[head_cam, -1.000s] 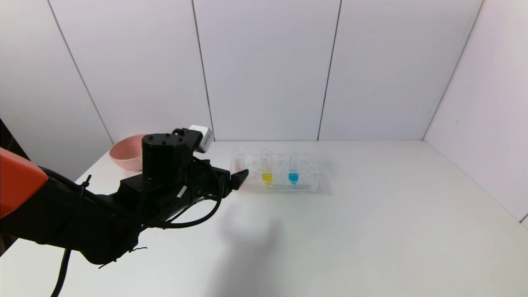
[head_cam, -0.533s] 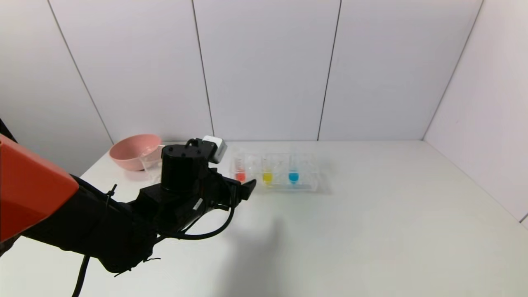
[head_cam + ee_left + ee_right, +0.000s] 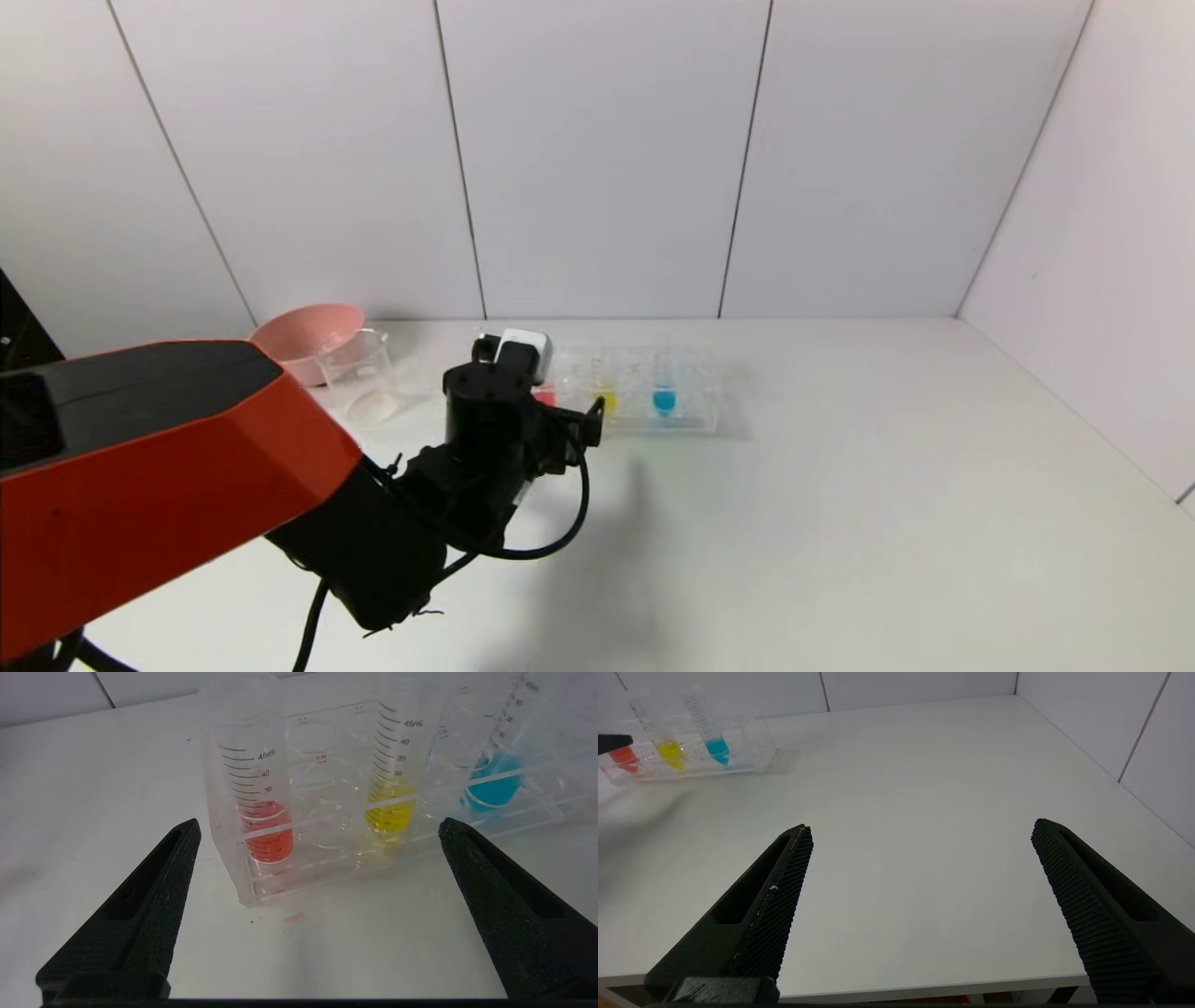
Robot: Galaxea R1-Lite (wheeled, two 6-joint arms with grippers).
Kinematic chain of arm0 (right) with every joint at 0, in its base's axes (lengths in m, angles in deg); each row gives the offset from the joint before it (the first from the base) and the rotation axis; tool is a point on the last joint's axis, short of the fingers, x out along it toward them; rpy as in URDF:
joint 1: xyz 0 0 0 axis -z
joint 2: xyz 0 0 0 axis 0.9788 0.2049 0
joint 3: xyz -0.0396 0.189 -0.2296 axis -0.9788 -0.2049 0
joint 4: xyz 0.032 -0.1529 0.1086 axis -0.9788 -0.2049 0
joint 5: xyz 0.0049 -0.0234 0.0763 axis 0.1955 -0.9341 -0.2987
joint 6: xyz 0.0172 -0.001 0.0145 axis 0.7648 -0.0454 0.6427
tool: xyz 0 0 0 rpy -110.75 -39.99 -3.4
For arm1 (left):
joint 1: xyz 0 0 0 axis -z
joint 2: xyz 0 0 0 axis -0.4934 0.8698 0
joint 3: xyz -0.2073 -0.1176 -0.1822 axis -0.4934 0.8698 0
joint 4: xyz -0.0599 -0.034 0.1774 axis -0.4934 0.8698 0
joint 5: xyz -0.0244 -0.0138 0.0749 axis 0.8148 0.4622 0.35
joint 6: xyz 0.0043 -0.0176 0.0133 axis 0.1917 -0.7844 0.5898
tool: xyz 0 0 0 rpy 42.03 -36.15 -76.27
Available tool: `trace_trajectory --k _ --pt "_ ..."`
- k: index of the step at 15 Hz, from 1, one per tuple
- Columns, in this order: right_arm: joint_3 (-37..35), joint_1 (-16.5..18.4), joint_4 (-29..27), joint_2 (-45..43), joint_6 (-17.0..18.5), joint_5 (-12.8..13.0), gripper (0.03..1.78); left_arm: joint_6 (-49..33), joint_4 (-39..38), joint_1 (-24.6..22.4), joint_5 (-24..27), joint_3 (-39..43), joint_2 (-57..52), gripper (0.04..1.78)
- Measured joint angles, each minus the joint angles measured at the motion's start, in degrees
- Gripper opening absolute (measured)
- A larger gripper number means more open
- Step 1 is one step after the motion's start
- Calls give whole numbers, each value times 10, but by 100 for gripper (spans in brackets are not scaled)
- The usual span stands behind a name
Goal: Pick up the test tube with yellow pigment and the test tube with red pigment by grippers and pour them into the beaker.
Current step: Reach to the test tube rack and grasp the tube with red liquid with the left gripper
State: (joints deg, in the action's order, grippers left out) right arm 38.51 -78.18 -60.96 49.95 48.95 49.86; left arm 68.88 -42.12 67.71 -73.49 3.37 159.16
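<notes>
Red tube [image 3: 261, 812] is now facing the left tool [image 3: 317, 830] (wide open, empty), which has closed in for grasping.

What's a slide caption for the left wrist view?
Open left gripper faces the clear rack, nearest the test tube with red pigment, test tube with yellow pigment beside it.

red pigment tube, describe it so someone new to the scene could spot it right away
Find the clear tube rack at the back of the white table, right of the beaker. The test tube with red pigment stands upright at its left end, nearest the left gripper. Its neighbours hold yellow and blue liquid.
</notes>
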Motion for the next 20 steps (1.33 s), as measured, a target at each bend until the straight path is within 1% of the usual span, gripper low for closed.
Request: trace_trajectory --k 4,6,9,11,13,15,17,20 --pt "0 0 0 0 0 0 171 1 -2 25 -71 -18 31 177" --pt "0 0 0 0 0 0 171 -1 -4 28 -101 -32 31 177" --pt "0 0 0 0 0 0 171 -6 -12 28 -113 -50 39 177" --pt "0 0 0 0 0 0 171 -4 -39 28 -137 -70 56 177" --pt "0 0 0 0 0 0 171 3 -49 27 -157 -95 77 177" --pt "0 0 0 0 0 0 171 24 -51 23 -161 -119 93 177" --pt "0 0 0 0 0 0 171 29 -50 18 -165 -148 108 177" --pt "0 0 0 0 0 0 171 28 -54 1 -164 -160 122 177"
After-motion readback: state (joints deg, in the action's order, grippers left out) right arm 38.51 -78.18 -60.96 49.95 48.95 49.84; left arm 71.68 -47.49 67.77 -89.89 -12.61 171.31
